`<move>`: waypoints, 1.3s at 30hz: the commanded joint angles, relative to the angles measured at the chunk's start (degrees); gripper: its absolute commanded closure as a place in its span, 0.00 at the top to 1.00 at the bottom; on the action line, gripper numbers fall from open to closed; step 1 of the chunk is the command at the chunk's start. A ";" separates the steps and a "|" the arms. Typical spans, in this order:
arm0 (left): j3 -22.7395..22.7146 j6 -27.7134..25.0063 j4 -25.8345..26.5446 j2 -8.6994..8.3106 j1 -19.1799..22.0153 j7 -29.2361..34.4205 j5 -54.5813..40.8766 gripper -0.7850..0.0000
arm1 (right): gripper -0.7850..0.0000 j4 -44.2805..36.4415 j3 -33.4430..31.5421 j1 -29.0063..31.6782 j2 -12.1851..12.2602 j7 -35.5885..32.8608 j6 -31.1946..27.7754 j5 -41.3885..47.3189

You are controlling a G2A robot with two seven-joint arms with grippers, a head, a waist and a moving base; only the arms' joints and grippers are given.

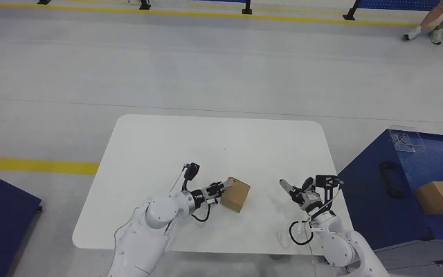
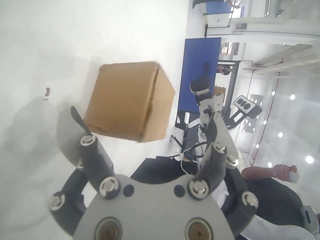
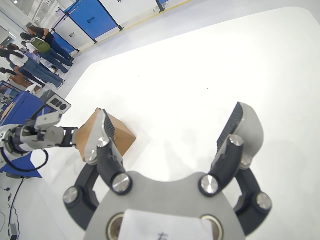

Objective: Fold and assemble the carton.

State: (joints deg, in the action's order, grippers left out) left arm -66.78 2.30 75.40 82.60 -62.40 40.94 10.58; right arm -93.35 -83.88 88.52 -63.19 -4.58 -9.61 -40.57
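I see the carton as plain brown cardboard, matt and slightly fibrous. The table looks smooth and white with a soft sheen. The right gripper has ribbed black pads on matt grey shells, with shiny metal bolts.

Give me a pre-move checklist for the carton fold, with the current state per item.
1. Carton sits on the table, away from its edges: ok.
2. Left gripper open, at the carton: ok.
3. Left gripper touching the carton: cannot tell.
4. Right gripper open, apart from the carton: ok.
5. Carton fully closed: cannot tell; the sides in view look closed.
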 commanded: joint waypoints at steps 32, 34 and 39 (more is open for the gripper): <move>25.62 14.43 6.41 4.46 8.60 -4.47 52.43 0.00 | 1.00 0.00 -0.01 0.00 0.00 0.01 0.00 0.03; 26.01 14.70 5.39 4.88 9.01 -4.36 52.10 0.00 | 1.00 0.00 -0.01 0.00 0.00 0.01 0.00 0.03; 26.61 15.33 2.08 5.84 10.34 -3.39 51.70 0.00 | 1.00 0.00 -0.01 0.00 0.00 0.01 0.00 0.03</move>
State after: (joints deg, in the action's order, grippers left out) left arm -40.28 17.55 78.10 88.28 -52.30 37.55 62.23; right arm -93.35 -83.89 88.52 -63.18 -4.57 -9.61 -40.54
